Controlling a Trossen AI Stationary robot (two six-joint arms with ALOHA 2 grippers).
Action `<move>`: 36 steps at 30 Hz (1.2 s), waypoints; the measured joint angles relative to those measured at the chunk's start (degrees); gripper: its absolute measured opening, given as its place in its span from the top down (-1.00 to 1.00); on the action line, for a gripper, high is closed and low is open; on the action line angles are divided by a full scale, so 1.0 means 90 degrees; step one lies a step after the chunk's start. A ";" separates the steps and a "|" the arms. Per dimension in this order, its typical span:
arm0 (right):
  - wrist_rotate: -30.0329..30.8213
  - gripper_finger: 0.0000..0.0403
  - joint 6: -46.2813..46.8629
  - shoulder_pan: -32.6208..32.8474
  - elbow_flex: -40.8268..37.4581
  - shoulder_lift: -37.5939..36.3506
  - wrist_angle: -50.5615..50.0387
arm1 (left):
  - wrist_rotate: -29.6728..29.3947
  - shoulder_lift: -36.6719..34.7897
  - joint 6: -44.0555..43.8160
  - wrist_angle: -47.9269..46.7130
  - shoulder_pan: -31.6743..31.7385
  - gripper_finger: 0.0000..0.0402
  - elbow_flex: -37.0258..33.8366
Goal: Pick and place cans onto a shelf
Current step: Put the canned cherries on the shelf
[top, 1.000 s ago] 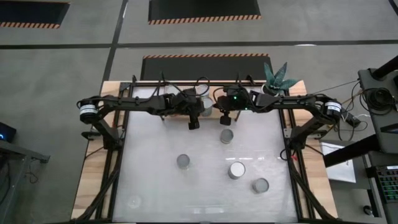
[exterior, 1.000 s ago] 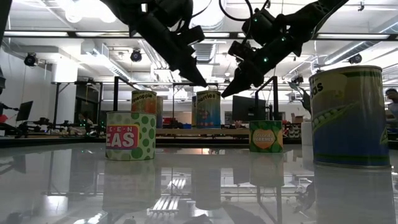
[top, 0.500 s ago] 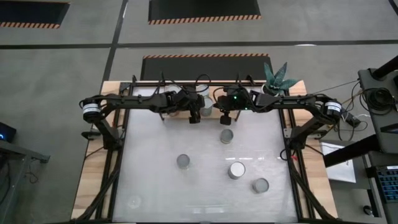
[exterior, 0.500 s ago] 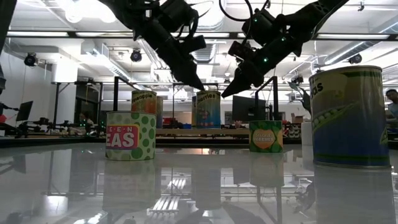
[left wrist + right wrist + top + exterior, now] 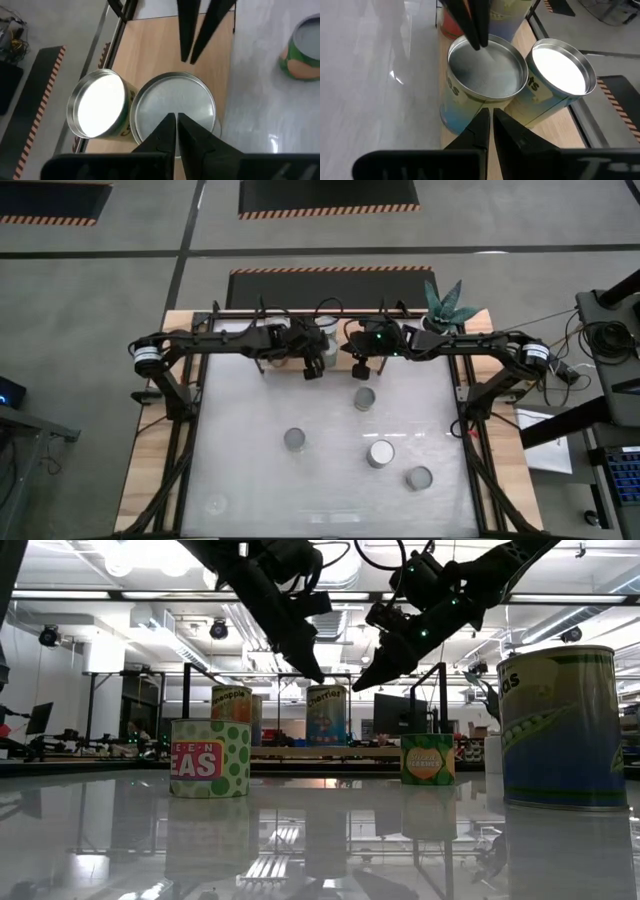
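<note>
Four small cylindrical tin cans with silvery-grey lids point(image 5: 175, 102) point(image 5: 97, 109) stand in two pairs on the light wooden shelf board point(image 5: 150, 45) at the far edge of the white desk point(image 5: 250, 480); four more wait on the desk. Rigid, smooth and probably slippery, a can is best gripped across its side wall. Left pincer point(image 5: 176, 120) and right pincer point(image 5: 487, 116) hover above the near can of one pair, fingers almost together, holding nothing. Only the low and wrist views show labels; only the wrist views show the lids' rims.
</note>
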 joint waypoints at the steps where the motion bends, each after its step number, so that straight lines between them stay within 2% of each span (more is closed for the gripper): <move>1: 0.0000 0.94 0.0000 0.0000 -0.0002 0.0002 -0.0004 | -0.0002 0.0000 -0.0007 -0.0020 0.0000 1.00 0.0019; 10: -0.0005 0.94 0.0117 0.0002 -0.0002 0.0012 -0.0047 | -0.0004 -0.0001 -0.0029 -0.0077 -0.0004 1.00 0.0056; 20: 0.0000 0.94 0.0039 0.0002 -0.0002 -0.0063 -0.0285 | -0.0011 -0.0314 -0.0029 -0.1324 -0.0011 1.00 0.0002; 28: 0.0002 0.94 0.0020 0.0002 -0.0002 -0.0073 -0.0223 | -0.0004 -0.0273 -0.0005 -0.0966 -0.0017 1.00 -0.0012; 32: -0.0003 0.94 0.0002 0.0002 -0.0002 -0.0073 -0.0226 | -0.0004 -0.0545 0.0025 -0.0962 -0.0022 1.00 -0.0017; 34: -0.0175 0.94 -0.0002 0.0002 -0.0005 -0.0073 -0.0231 | -0.0007 -0.0708 0.0044 -0.1193 -0.0019 1.00 -0.0017; 36: -0.0635 0.94 -0.0030 0.0002 -0.0005 -0.0073 -0.0233 | -0.0006 -0.0799 0.0044 -0.1557 -0.0019 1.00 -0.0017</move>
